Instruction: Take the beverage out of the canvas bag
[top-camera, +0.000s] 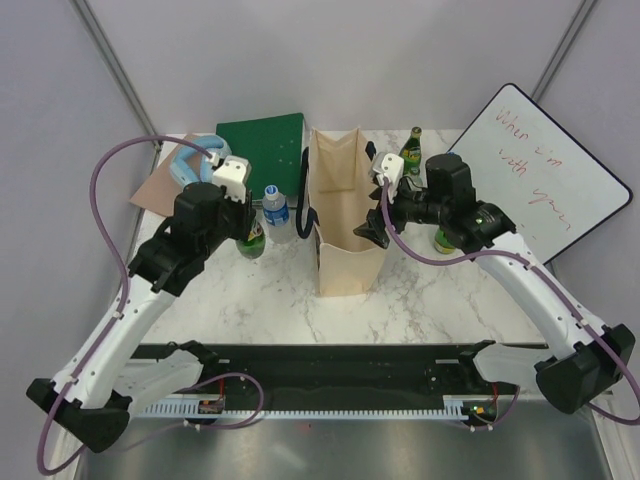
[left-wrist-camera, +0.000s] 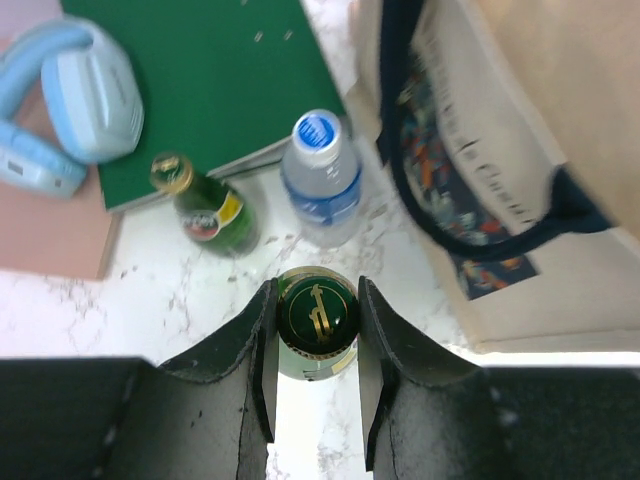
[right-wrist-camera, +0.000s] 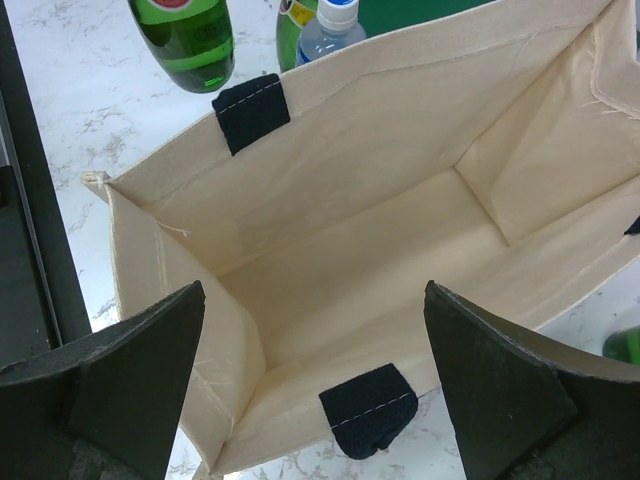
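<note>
The canvas bag (top-camera: 345, 262) stands upright in the middle of the worktop (top-camera: 430, 300), with its mouth open to the top. The right wrist view looks straight down into it and shows only bare cloth at the bottom, so I judge that no drink is inside. The right jaws are spread wide over the mouth of the bag and hold nothing. The beverage is the green bottle (left-wrist-camera: 317, 312). It is outside the bag, just left of it in the top view, beside the water bottle (top-camera: 278, 212). The left jaws are closed on its neck, and the fingers (left-wrist-camera: 245, 340) lie against the cap on both sides. Its long axis is vertical and points up at the wrist camera, but the jaws reach it from the side, at a slant. The left arm is clearly the nearer one. I cannot tell whether the base rests on the worktop. The coming move probably needs a straight release and rise, because the second green bottle (left-wrist-camera: 205, 210) stands near, toward the upper left.
</note>
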